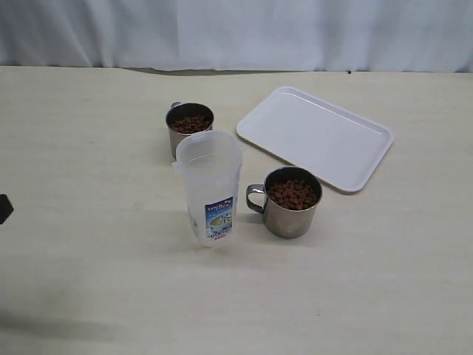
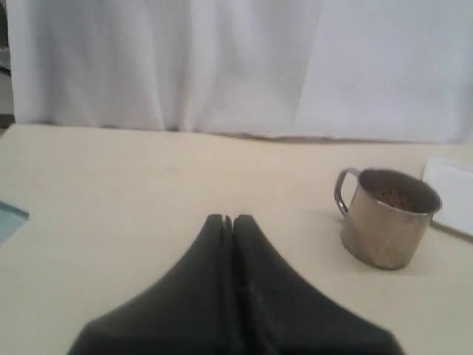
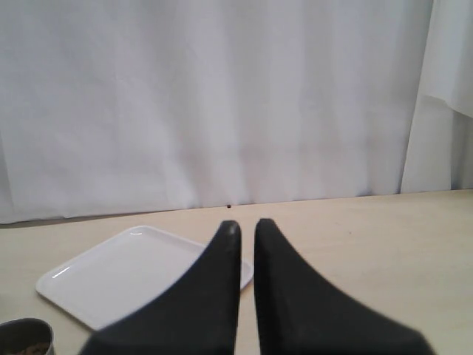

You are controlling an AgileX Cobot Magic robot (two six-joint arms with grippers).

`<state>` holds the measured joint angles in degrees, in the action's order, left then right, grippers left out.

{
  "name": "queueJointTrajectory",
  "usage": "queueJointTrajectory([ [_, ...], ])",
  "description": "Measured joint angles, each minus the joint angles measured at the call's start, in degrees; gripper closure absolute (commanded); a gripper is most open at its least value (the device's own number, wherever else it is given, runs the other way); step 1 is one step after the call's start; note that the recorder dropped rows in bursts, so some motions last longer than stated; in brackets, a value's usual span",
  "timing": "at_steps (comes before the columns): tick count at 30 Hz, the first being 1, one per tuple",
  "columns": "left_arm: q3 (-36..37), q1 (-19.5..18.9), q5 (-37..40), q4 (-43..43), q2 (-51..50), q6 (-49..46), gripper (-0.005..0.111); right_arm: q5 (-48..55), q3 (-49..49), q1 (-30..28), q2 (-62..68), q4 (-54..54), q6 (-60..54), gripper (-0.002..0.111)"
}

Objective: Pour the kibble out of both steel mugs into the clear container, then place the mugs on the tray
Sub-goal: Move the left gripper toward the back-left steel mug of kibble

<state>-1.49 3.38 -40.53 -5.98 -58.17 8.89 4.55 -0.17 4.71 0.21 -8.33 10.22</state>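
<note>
The clear container (image 1: 211, 185) stands upright mid-table with its label facing the front. Behind it is one steel mug (image 1: 179, 139) full of kibble (image 1: 191, 123). The wider steel mug (image 1: 290, 217), also filled with kibble (image 1: 293, 194), stands right of the container, its handle toward it. The white tray (image 1: 318, 133) lies at the back right. My left gripper (image 2: 228, 220) is shut on nothing, well above the table, with a mug (image 2: 384, 222) off to one side. My right gripper (image 3: 247, 225) holds nothing, only a thin slit between its fingers, facing the tray (image 3: 126, 274); a mug rim (image 3: 26, 339) shows at the corner.
A white curtain (image 1: 236, 29) hangs behind the table's far edge. A dark tip of the left arm (image 1: 4, 208) shows at the left border of the exterior view. A teal patch (image 2: 11, 220) lies at the edge of the left wrist view.
</note>
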Motion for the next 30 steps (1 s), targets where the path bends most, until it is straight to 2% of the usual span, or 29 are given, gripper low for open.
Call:
queueJointTrajectory([
  [4,-2.8,0.0,-7.9,-3.57,-14.74,-0.33,0.107,0.0,0.0,0.0,0.0,0.0,0.0,0.103],
  [9,-4.3,0.0,-17.88,-5.36,-27.56,-2.18,0.107,0.0,0.0,0.0,0.0,0.0,0.0,0.103],
  [16,-4.3,0.0,-25.48,-5.53,-32.9,-3.99,0.107,0.0,0.0,0.0,0.0,0.0,0.0,0.103],
  [20,-6.2,0.0,-24.7,-6.79,-33.17,-4.35,0.107,0.0,0.0,0.0,0.0,0.0,0.0,0.103],
  [26,-15.95,0.0,-13.09,-16.64,-33.4,-2.86,0.107,0.0,0.0,0.0,0.0,0.0,0.0,0.103],
  [30,-17.34,0.0,-16.0,-18.52,-33.4,-2.45,0.107,0.0,0.0,0.0,0.0,0.0,0.0,0.103],
])
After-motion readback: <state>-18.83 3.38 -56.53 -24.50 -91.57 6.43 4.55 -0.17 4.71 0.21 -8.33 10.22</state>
